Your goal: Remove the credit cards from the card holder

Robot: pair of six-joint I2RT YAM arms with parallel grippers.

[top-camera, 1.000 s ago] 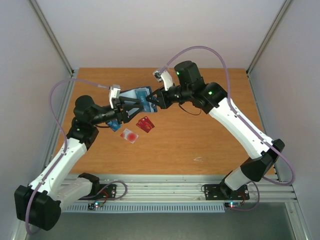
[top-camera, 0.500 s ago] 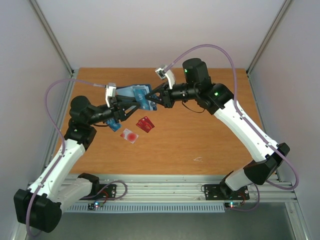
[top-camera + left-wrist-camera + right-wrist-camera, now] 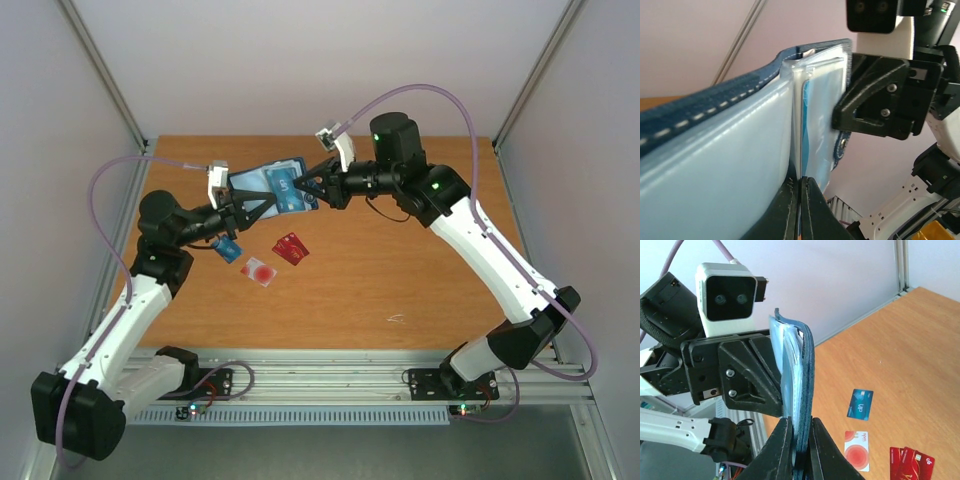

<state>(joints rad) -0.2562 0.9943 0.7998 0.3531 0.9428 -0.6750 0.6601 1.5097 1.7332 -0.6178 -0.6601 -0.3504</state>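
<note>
The dark navy card holder [image 3: 266, 183] hangs open in the air between my two grippers. My right gripper [image 3: 306, 189] is shut on its navy cover and inner pockets [image 3: 799, 426]. My left gripper [image 3: 263, 203] has its jaws pressed together [image 3: 801, 181] on the thin edge of a blue credit card [image 3: 807, 125] that sits in a clear pocket of the card holder [image 3: 715, 150]. On the table below lie a teal-blue card [image 3: 228, 250], a pale card with a red circle [image 3: 259, 271] and red cards [image 3: 291, 249].
The wooden table [image 3: 400, 270] is boxed in by white walls and metal frame posts. A small light scrap [image 3: 396, 318] lies at centre right. The right gripper's black fingers [image 3: 875, 100] crowd the left wrist view.
My left gripper has gone from open to shut at the holder's pocket edge. Both arms rose slightly, and the holder now sits a little higher and flatter toward the camera.
</note>
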